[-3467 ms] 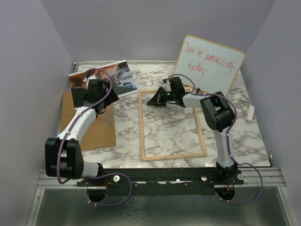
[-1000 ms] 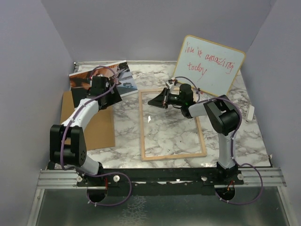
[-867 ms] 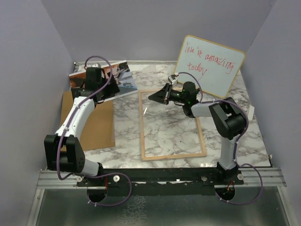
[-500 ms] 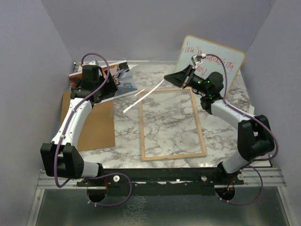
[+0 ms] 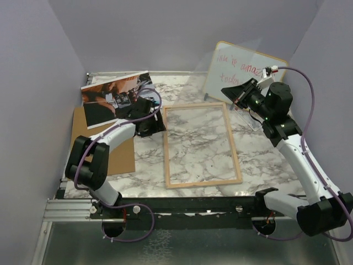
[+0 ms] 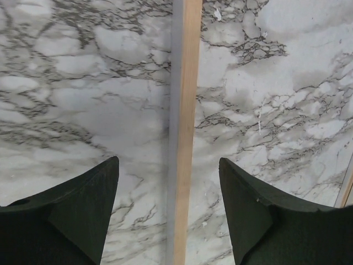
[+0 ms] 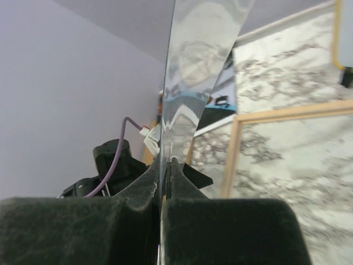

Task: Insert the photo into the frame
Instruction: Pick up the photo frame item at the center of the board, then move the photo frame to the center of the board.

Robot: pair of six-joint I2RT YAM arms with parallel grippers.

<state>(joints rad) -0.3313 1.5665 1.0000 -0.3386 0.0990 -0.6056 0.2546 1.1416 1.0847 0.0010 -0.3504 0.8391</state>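
Pane held up, frame (image 5: 204,182) flat on the marble surface (image 5: 270,160).
Right jaws are pinched tight on the edge of the clear pane (image 7: 193,55), holding it in front of the whiteboard (image 5: 259,72). Left jaws stand wide and empty, astride the frame's left rail. The photo (image 5: 116,96) lies far left, overlapping a brown board (image 5: 124,157).

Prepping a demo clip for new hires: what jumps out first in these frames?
The right end effector, shut on the clear pane, holds it in the air at the far right, in front of the whiteboard. The left end effector hangs open astride the left rail of the frame, which lies flat mid-table. The photo lies at the far left, outside the frame.
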